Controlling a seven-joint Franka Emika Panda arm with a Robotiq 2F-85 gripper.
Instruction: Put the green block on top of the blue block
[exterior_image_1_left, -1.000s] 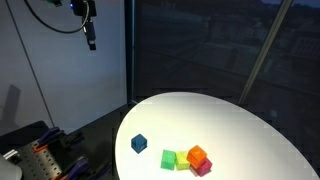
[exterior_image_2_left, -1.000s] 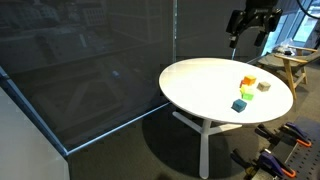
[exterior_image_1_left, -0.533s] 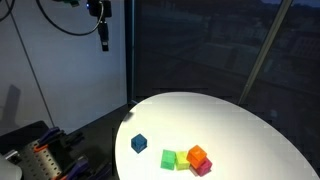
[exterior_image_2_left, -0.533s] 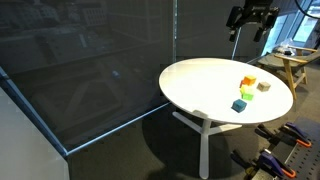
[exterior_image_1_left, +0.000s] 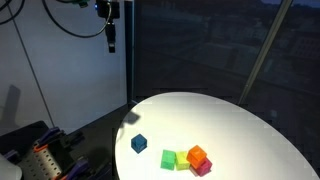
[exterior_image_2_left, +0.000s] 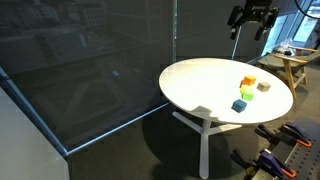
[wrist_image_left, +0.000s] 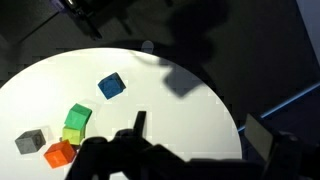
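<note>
Green block: sits flat on the table, at one end of a short row of cubes; also seen in an exterior view.
Blue block: alone on the table, near the green one but not touching it, with bare tabletop between them; nothing rests on it.
Yellowish block: paler than its green neighbour and pressed against that cube's far side, away from the blue one.
Orange block: at the end of the row, touching the yellowish one.
Last block: just beside the orange one; it looks grey from the wrist, and the pinkish one in an exterior view is a separate cube.
Table: round, white top, with all the cubes grouped towards one edge.
Gripper: high above the table and off to its side, well apart from every cube; jaws spread wide, holding nothing.
</note>
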